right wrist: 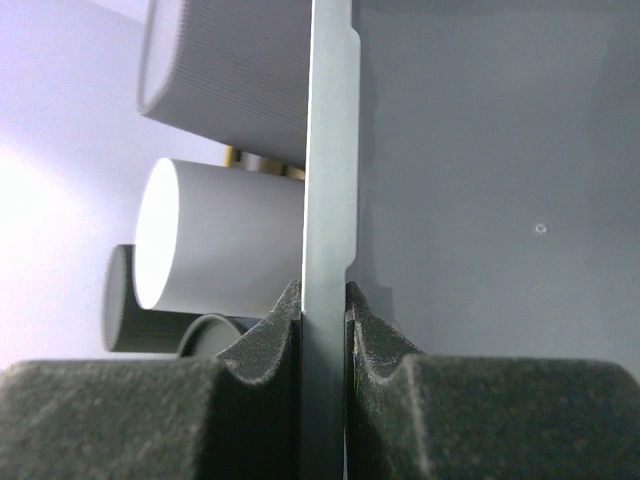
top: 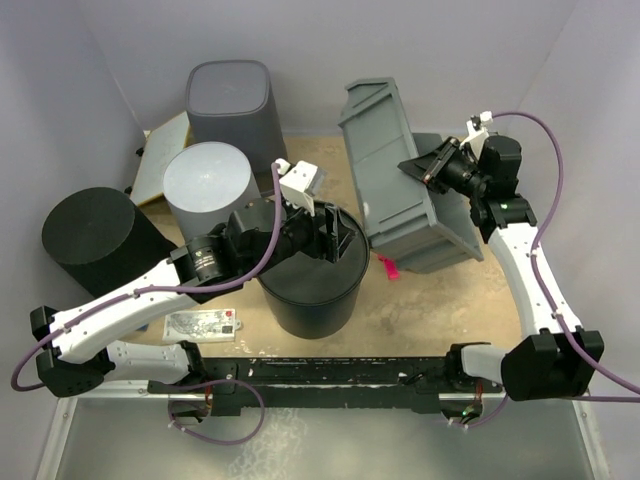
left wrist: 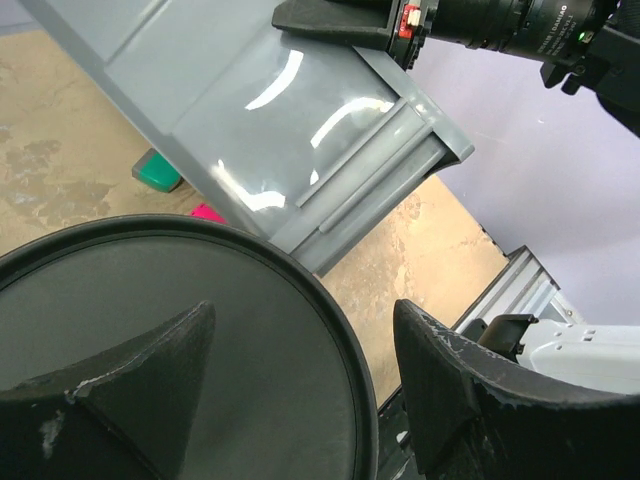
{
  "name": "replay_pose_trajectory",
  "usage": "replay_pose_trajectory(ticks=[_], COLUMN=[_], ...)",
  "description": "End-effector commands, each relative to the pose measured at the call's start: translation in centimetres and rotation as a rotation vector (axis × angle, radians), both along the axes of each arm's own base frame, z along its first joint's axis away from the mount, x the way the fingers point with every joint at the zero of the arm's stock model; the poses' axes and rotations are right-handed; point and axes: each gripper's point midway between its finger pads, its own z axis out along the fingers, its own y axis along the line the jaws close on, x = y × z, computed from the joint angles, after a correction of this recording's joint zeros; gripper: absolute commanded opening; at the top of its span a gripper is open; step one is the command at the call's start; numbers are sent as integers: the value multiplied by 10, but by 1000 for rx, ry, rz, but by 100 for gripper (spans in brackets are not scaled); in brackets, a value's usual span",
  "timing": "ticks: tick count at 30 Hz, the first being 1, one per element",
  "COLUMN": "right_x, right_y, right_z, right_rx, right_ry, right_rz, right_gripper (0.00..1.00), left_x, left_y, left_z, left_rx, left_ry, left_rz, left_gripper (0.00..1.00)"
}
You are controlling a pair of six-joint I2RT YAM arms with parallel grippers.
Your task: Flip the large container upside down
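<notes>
Large container (top: 400, 215): gray rectangular bin, right of centre in the top view, tipped up on its side. Lower edge toward the table (top: 440, 300), upper rim leaning to the upper left of the frame.

Right gripper (top: 425, 170) pinches the container's wall. In the right wrist view the wall (right wrist: 325, 200) runs as a thin upright strip, and both foam fingers (right wrist: 385, 345) press on it from either side.

Left gripper (top: 335, 235) hangs over a black round bucket (top: 310, 290) at centre. Fingers (left wrist: 470, 400) are spread wide. The bucket's rim (left wrist: 330, 320) passes between them; whether they touch it cannot be told. The container's ribbed outer side wall fills the top of that view.

Surface: tan, mottled, worn tabletop with a black rail along the near edge. A pink scrap (top: 387, 267) lies just beside the container's lower corner. A green piece (left wrist: 158, 172) sits half under it, seen from the left wrist only. A white card (top: 200, 325) lies at lower left.

Room: plain pale lavender walls (top: 450, 50) close in on three sides. Upper left holds a dark gray tub (top: 230, 100), a light gray cylinder (top: 208, 180) and a black cylinder (top: 90, 235).
</notes>
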Motion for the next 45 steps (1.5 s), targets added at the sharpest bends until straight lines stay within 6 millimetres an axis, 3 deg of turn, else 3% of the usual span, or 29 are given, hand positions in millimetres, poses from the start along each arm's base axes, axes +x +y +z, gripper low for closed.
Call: replay_pose_trajectory(ticks=[1, 6, 9, 17, 18, 25, 31, 36, 42, 45], right_x=[-9, -7, -1, 13, 13, 12, 14, 17, 17, 17], right_y=[12, 3, -10, -59, -65, -114, -148, -156, -170, -171], right_z=[88, 87, 76, 37, 22, -23, -48, -37, -13, -3], right_rx=[206, 353, 408, 504, 520, 572, 472, 307, 106, -23], right_ry=[-295, -278, -239, -112, -75, 11, 49, 35, -44, -70], right_rz=[99, 99, 64, -44, -58, -187, -274, -284, -339, -342], right_gripper=[0, 0, 0, 0, 0, 1, 39, 67, 81, 83], left_x=[3, 3, 4, 5, 5, 4, 4, 4, 4, 11], left_y=[-6, -6, -7, -14, -15, -19, -21, -23, -34, -46], left_z=[14, 14, 13, 9, 8, 3, 0, -6, 2, 23], left_rx=[-48, -48, -46, -44, -43, -40, -38, -35, -57, -70], left_ry=[-33, -38, -38, -31, -29, -20, -17, -9, -19, -41], left_rz=[3, 3, 3, -9, -11, -21, -30, -33, -59, -59], left_gripper=[69, 69, 69, 69, 69, 69, 69, 69, 69, 69])
